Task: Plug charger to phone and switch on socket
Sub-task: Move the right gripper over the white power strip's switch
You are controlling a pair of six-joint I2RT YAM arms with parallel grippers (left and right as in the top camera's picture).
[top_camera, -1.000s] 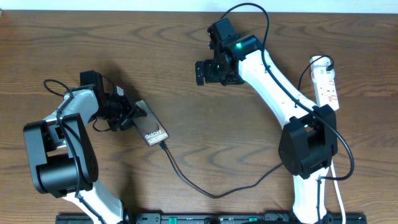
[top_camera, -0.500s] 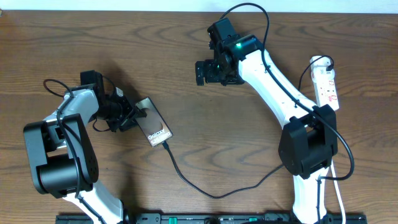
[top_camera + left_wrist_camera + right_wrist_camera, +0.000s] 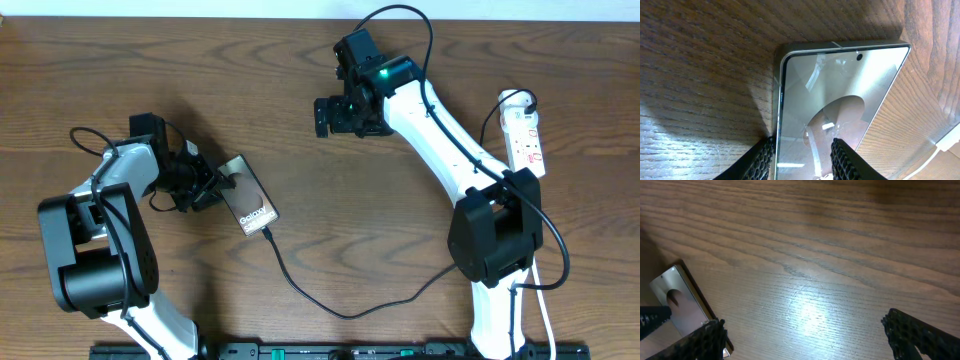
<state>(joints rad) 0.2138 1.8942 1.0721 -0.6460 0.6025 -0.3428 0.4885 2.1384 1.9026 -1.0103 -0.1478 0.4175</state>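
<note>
1. The wooden table (image 3: pixel 290 70) lies under both grippers.
2. The right gripper (image 3: pixel 335 115) hangs above bare wood with its jaws spread wide and nothing between them. In its wrist view the two fingertips (image 3: pixel 710 335) sit at the lower corners.
3. The left gripper (image 3: pixel 210 183) is low at the table. Its jaws are part open around the near end of the phone (image 3: pixel 248 196).
4. The socket (image 3: pixel 526 135), a white power strip with red marks, lies well apart from both grippers, out past the right arm's elbow.
5. The phone reaches away from the left fingers (image 3: pixel 842 157). One finger rests over the shiny face and the other sits at the side edge. The white lettering is near its far end. From the right gripper it is well apart, low and to the left in the wrist view (image 3: pixel 677 302).
6. The charger (image 3: pixel 340 312) runs as a thin black cable from the phone's far end, curving away from the left gripper toward the right arm's base.
7. Its plug tip (image 3: pixel 267 233) touches the phone's far end. Whether it is fully seated cannot be told.
</note>
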